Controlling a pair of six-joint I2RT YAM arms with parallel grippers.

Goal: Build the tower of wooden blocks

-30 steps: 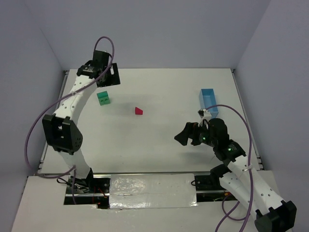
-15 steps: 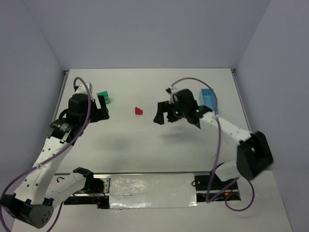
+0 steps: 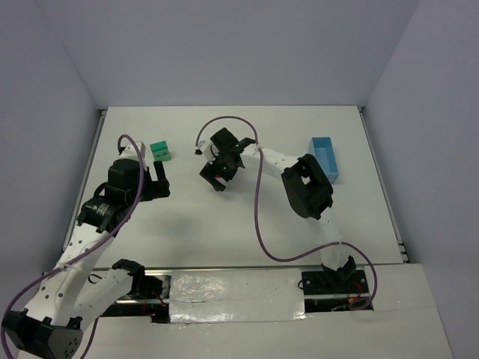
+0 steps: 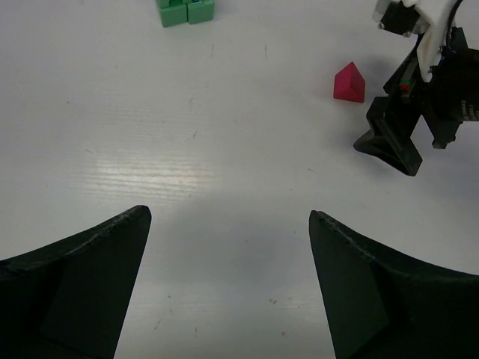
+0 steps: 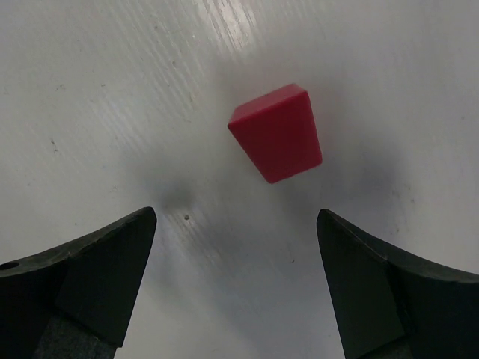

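The green blocks (image 3: 159, 152) sit together at the far left of the table; they also show at the top edge of the left wrist view (image 4: 185, 10). The red roof-shaped block (image 5: 277, 133) lies on the table just beyond my right gripper's open jaws; it also shows in the left wrist view (image 4: 349, 82). In the top view it is hidden under my right gripper (image 3: 215, 176). My right gripper (image 5: 236, 217) is open and empty, hovering over the red block. My left gripper (image 3: 159, 182) is open and empty, just near of the green blocks, over bare table (image 4: 228, 217).
A light-blue oblong tray (image 3: 325, 158) stands at the right side of the table. The right arm stretches across the table's middle, its purple cable looping down toward the near edge. My right gripper (image 4: 408, 127) shows at the right of the left wrist view.
My right gripper has swung from the right side leftward across the table and now hovers over the red block. My left arm came back from the far corner and has settled near the green blocks.
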